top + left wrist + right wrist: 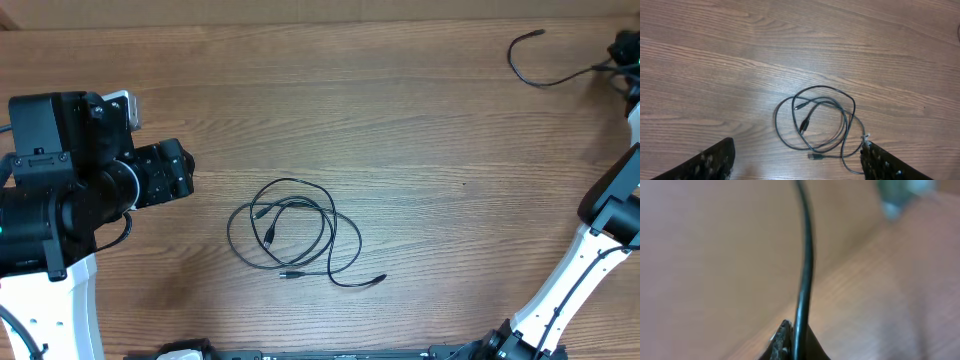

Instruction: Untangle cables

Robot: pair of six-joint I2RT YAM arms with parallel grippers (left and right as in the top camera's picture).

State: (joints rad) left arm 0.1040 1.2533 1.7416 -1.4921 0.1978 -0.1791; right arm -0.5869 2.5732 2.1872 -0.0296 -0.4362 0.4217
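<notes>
1. Your left end effector (797, 145) is released: its two fingers (715, 160) sit wide apart with nothing between them, up off the tabletop (420, 130).
2. The tangle of cables (292, 235) lies around the middle of the tabletop. It's a few thin black loops overlapping, with small plug ends inside and one tail trailing out to the side.
3. From overhead, the left end effector is well apart from that tangle.
4. Your right end effector (792, 345) is clenched on a single cord (804, 270) — the wrist view is blurry, but the cord runs straight out of the pinched tips.
5. That cord curves across the top right of the overhead view, well apart from the tangle.
</notes>
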